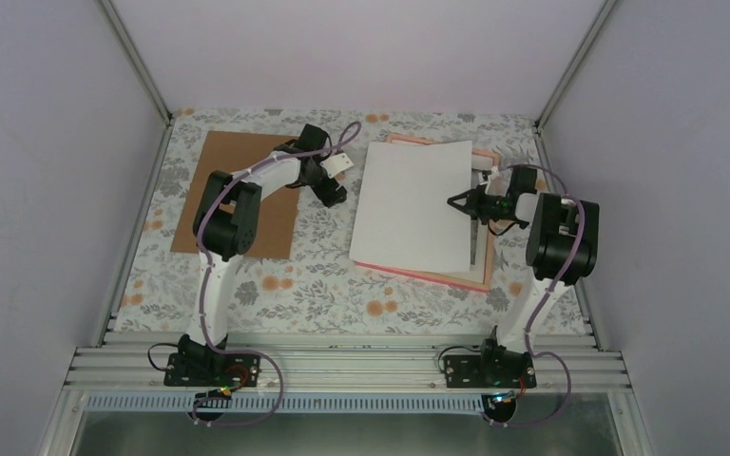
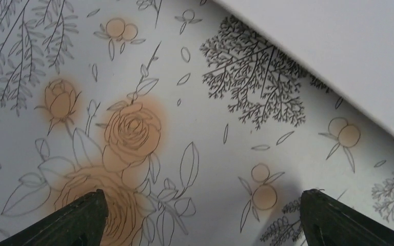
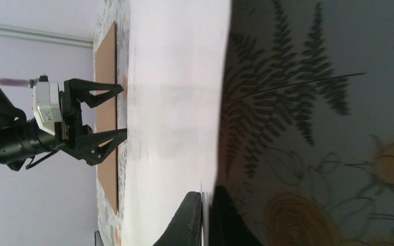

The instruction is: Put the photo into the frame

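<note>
The photo [image 1: 411, 204] lies face down, so only its plain white back shows. It sits on top of the frame [image 1: 418, 275] and is turned a little crooked. The frame lies flat on the right side of the table [image 1: 323, 280]. Its thin pink edge peeks out behind, in front of and to the right of the photo.

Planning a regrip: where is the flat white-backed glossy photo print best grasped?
Pinch the photo print by its right edge, from the right: that edge appears raised off the pink-bordered rectangular frame, leaving room beneath the thin sheet. The right gripper is shut on it.
</note>
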Robot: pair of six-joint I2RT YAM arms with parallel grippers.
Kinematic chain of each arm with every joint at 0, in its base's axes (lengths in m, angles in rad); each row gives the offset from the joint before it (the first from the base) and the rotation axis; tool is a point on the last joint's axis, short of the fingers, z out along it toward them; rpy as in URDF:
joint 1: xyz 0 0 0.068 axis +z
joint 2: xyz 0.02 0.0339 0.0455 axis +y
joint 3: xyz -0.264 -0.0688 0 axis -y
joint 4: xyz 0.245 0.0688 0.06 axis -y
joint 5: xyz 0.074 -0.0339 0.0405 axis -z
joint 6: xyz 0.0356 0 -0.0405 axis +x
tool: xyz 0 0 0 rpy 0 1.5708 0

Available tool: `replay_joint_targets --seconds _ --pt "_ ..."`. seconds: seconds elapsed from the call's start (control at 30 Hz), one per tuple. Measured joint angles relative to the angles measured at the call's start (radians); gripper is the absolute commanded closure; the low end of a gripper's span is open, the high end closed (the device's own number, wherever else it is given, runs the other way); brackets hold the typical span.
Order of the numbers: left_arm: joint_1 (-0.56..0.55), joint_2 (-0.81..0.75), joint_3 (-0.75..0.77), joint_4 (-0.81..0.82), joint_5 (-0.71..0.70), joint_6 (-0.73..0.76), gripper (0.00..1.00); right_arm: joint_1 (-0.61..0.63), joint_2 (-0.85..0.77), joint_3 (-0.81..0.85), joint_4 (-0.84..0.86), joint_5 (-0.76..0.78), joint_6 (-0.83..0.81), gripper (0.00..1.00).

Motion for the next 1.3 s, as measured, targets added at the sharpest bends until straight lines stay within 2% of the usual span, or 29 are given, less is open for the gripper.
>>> replay_joint_targets --seconds 0.43,0.77,1.3 --pt "0.013 -0.03 -0.031 0.009 -0.019 -0.02 0.04 -0.079 0.0 0.005 -0.039 0.032 -0.035 0.96" --pt "0.013 -0.03 -0.031 0.009 -0.018 -0.024 0.03 -0.088 -0.021 0.034 -0.099 0.074 -0.083 0.96" --pt "0.013 -0.03 -0.031 0.009 -0.019 -0.026 0.03 -0.098 -0.079 -0.002 -0.098 0.111 -0.076 0.96"
